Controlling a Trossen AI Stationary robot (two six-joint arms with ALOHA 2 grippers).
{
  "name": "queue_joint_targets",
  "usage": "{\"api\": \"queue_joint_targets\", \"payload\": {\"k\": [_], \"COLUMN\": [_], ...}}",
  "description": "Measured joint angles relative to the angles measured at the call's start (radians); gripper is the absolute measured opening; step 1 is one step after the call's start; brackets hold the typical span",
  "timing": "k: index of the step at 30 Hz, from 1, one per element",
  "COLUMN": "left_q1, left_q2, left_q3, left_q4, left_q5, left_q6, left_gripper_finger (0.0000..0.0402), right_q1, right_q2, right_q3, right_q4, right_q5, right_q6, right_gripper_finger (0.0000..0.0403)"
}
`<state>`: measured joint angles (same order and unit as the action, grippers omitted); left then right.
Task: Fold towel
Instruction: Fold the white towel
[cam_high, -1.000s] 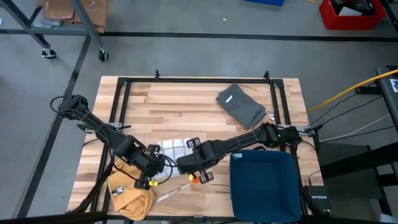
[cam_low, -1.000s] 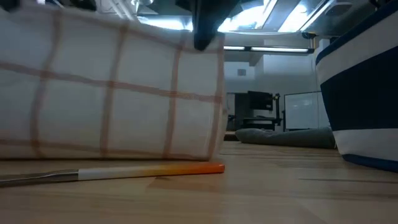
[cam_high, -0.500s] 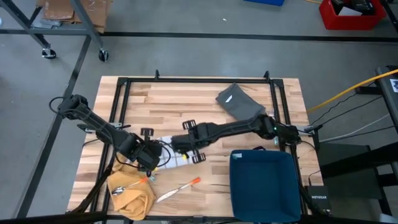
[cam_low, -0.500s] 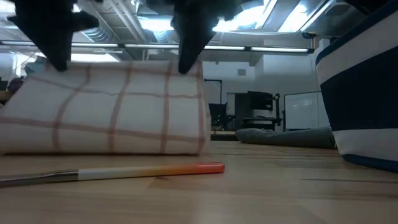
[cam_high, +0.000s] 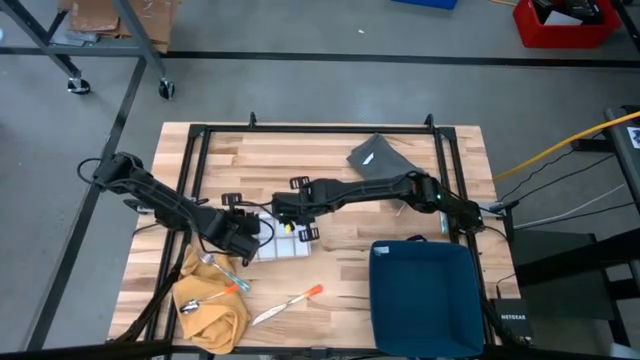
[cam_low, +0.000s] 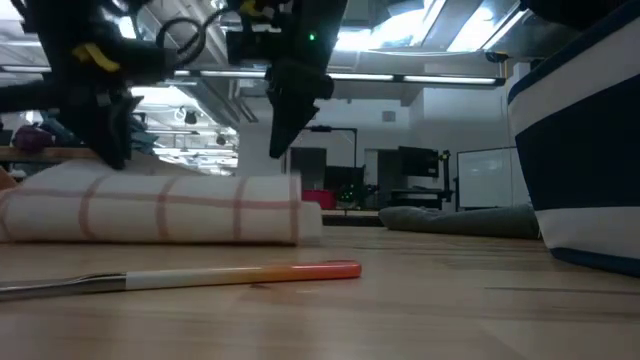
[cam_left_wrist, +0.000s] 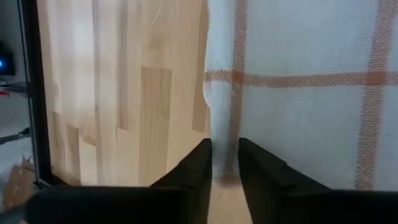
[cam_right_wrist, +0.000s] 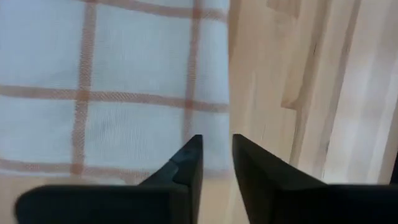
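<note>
Surface: butcher-block table (cam_high: 320, 160) inside a black frame, grey floor around it; office room behind in the low view.
Towel (cam_high: 278, 241): white with orange checks, lying flat and doubled at lower centre-left of the high frame; in the low view (cam_low: 160, 205) it is a low roll-edged stack resting on the wood.
Left gripper (cam_high: 243, 226): at the towel's left edge, just above the cloth; fingers a narrow gap apart in its wrist view, nothing clamped between them.
Right gripper (cam_high: 292, 208): at the towel's upper right edge, likewise just clear; fingers slightly apart, cloth lying beyond them, not pinched.
Step in hand (judged): releasing after a fold and lifting away.
How to do it well: raise both grippers straight up so no fingertip drags the top layer; check the edges lie flush before any further fold.
Other items: orange-tipped tool (cam_high: 287, 304) lower centre; yellow cloth (cam_high: 208, 305) lower left; blue bin (cam_high: 425, 295) lower right; grey cloth (cam_high: 386, 166) upper right.
</note>
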<state>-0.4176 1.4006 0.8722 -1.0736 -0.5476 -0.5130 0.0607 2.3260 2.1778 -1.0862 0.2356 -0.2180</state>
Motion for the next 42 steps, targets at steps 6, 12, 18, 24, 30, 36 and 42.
{"api": "queue_joint_targets", "payload": {"k": [6,12,18,24,30,36,42], "left_q1": [0.040,0.073,0.066,0.033,-0.009,-0.047,-0.074], "left_q2": [0.000,0.000,-0.005,-0.006,-0.007,-0.007,-0.007], "left_q3": [-0.084,-0.099,-0.074,0.008,0.062,0.078,0.077], "left_q4": [0.090,0.099,0.145,0.148,0.149,0.150,0.145], "left_q5": [-0.021,-0.026,-0.026,-0.011,0.051,0.118,0.138], "left_q6": [0.018,-0.056,-0.001,0.030,0.103,0.097,0.090], "left_gripper_finger": [0.0123,0.0137,0.0138,0.0138,0.0138,0.0138,0.0138], "right_q1": [-0.011,-0.009,-0.009,-0.006,-0.002,-0.016,-0.035], "right_q2": [-0.001,-0.001,-0.001,-0.001,0.014,0.078,0.158], "right_q3": [-0.044,-0.048,-0.048,-0.048,-0.048,-0.048,-0.047], "right_q4": [0.024,0.042,0.049,0.080,0.253,0.335,0.335], "right_q5": [0.060,0.034,-0.147,-0.318,-0.325,-0.375,-0.368], "right_q6": [-0.001,0.002,0.011,0.034,0.027,0.027,0.038], "right_gripper_finger": [0.0152,0.0176,0.0177,0.0177,0.0177,0.0177,0.0177]}}
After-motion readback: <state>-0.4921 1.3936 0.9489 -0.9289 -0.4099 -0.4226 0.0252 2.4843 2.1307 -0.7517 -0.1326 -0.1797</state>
